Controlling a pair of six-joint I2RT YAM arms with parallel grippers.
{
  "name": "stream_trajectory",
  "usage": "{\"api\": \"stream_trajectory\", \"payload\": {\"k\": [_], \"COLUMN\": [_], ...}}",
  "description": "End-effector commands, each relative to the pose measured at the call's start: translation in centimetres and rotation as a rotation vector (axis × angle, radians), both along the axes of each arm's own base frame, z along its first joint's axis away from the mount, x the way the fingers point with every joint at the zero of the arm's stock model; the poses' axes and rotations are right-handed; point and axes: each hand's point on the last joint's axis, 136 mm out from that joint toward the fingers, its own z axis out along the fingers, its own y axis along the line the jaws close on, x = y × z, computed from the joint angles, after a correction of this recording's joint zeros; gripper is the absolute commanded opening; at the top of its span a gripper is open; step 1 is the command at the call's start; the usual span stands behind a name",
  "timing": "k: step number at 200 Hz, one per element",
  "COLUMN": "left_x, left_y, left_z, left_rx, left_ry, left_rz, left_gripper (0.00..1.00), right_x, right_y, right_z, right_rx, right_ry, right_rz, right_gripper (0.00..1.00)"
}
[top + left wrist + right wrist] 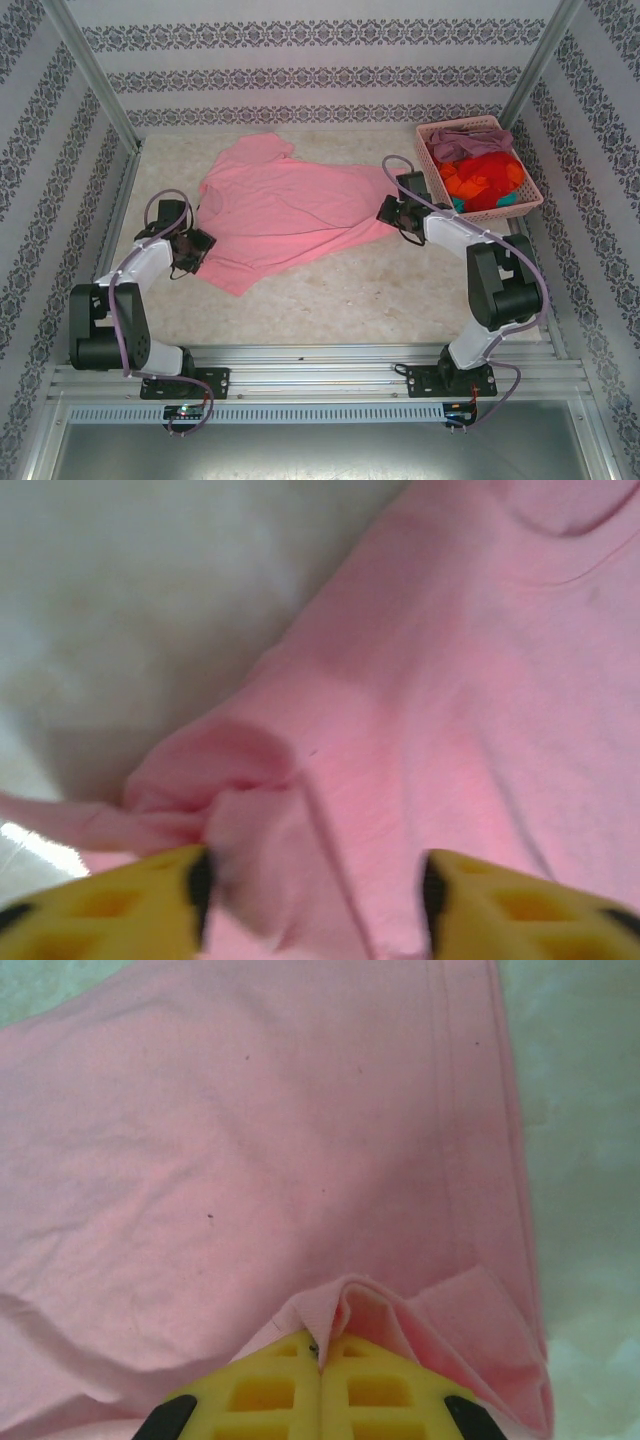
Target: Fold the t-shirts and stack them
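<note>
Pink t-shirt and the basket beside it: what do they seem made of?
The pink t-shirt looks like soft matte knit cloth, probably cotton jersey: it wrinkles, bunches into folds, and has a stitched hem. The basket seems to be moulded pink plastic: its rigid lattice walls keep their shape.

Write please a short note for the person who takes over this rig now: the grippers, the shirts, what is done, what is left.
The left gripper is open, with a bunched fold of the pink shirt between its fingers.
The right gripper is shut on the opposite edge of the pink shirt.
The pink shirt lies spread on the table, unfolded. The mauve shirt, orange-red shirt and teal shirt are in the basket.
Done: nothing folded, no stack.
Left: fold all four and stack them.
</note>
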Motion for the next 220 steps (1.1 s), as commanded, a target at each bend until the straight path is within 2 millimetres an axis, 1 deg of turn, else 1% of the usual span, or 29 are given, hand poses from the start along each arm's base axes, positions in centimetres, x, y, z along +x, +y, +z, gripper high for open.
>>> {"api": "stream_trajectory", "payload": {"k": [1, 15, 34, 54, 74, 82, 87, 95, 100, 138, 164, 192, 220], "left_x": [0.4, -1.2, -3.7, -5.9, -7.4, -7.6, -7.8, -7.8, -7.6, -5.3, -4.1, -3.3, -3.0], "left_y": [0.8, 0.9, 0.7, 0.1, -0.2, -0.2, -0.1, -0.1, -0.1, 0.1, 0.4, 0.4, 0.5], "left_z": [1.3, 1.4, 1.4, 1.3, 0.8, 0.5, 0.1, -0.3, -0.4, -1.6, -2.1, -2.8, -3.2], "left_rx": [0.050, 0.070, 0.084, 0.085, 0.076, 0.078, 0.082, 0.084, 0.083, 0.081, 0.091, 0.082, 0.092], "left_ry": [-0.047, -0.028, 0.002, 0.032, 0.040, 0.032, 0.035, 0.042, 0.042, 0.075, 0.104, 0.129, 0.161], "left_rz": [-0.022, -0.023, -0.022, -0.038, -0.028, -0.027, -0.025, -0.026, -0.029, -0.021, -0.015, -0.021, -0.029], "left_gripper": [0.76, 0.74, 0.65, 0.63, 0.65, 0.64, 0.61, 0.55, 0.53, 0.44, 0.44, 0.43, 0.43], "right_x": [0.6, 0.2, -0.5, -1.0, -1.4, -1.5, -1.6, -1.6, -1.6, -1.8, -2.1, -2.5, -2.5], "right_y": [0.4, 0.1, 0.1, 0.2, 0.4, 0.5, 0.6, 0.6, 0.7, 1.0, 0.6, 0.3, 0.2], "right_z": [1.0, 0.9, 0.4, -0.2, -0.8, -1.1, -1.2, -1.3, -1.3, -1.2, -0.9, -1.2, -1.4], "right_rx": [0.010, 0.005, 0.014, 0.032, 0.038, 0.042, 0.045, 0.048, 0.052, 0.057, 0.045, 0.038, 0.037], "right_ry": [-0.032, -0.029, -0.019, -0.007, 0.006, 0.010, 0.011, 0.013, 0.013, 0.014, 0.009, 0.016, 0.019], "right_rz": [0.030, 0.022, 0.016, 0.013, 0.009, 0.008, 0.008, 0.007, 0.007, 0.012, 0.005, -0.002, -0.006], "right_gripper": [0.00, 0.00, 0.00, 0.00, 0.00, 0.00, 0.00, 0.00, 0.00, 0.00, 0.00, 0.00, 0.00]}}
